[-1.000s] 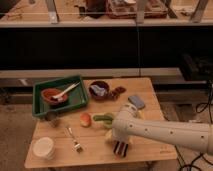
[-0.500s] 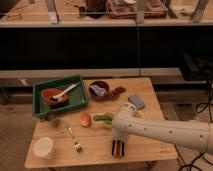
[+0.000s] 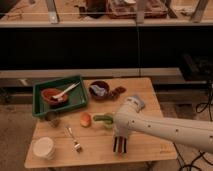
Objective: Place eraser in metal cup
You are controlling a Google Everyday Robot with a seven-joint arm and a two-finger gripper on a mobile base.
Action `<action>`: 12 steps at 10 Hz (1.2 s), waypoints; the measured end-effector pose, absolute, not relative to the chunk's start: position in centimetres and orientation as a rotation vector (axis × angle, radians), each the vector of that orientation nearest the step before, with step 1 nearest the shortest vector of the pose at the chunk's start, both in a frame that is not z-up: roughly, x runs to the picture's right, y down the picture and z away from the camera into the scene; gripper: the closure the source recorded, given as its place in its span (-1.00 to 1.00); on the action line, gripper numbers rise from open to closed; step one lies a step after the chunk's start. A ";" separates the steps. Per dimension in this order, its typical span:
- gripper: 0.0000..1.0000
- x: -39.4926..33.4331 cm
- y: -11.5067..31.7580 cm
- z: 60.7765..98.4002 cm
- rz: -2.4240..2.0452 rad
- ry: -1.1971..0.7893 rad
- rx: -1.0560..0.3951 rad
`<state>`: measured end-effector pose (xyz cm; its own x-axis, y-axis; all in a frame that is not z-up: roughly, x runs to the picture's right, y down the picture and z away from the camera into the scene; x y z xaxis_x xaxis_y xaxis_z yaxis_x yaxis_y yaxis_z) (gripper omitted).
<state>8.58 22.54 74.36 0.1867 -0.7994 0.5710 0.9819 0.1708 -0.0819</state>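
My gripper's fingers, striped black, red and white, are over the table's front edge, right of centre. My gripper (image 3: 120, 142) points straight down from the white arm (image 3: 165, 129) that comes in from the right. The metal cup (image 3: 53, 118), a small dull cylinder, stands upright at the left, just in front of the green tray, far from the gripper.
A green tray (image 3: 40, 107) holds a red bowl and a white spoon. A brown bowl (image 3: 99, 90), a green cup (image 3: 104, 120), an orange item (image 3: 86, 119), a fork (image 3: 73, 139), a white round container (image 3: 44, 148) and a blue-headed tool (image 3: 136, 102) lie around.
The gripper has stayed over the table's front edge, shifting only slightly. Nothing else on the table has moved.
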 end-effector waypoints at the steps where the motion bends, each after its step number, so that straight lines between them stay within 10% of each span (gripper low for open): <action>1: 1.00 8.9 20.8 72.6 -1.341 -0.445 -0.476; 12: 1.00 -9.7 5.7 64.6 -1.863 -0.618 -0.261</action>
<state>-9.72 5.71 64.60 -0.3741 -0.8054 0.4597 0.9205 -0.2620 0.2900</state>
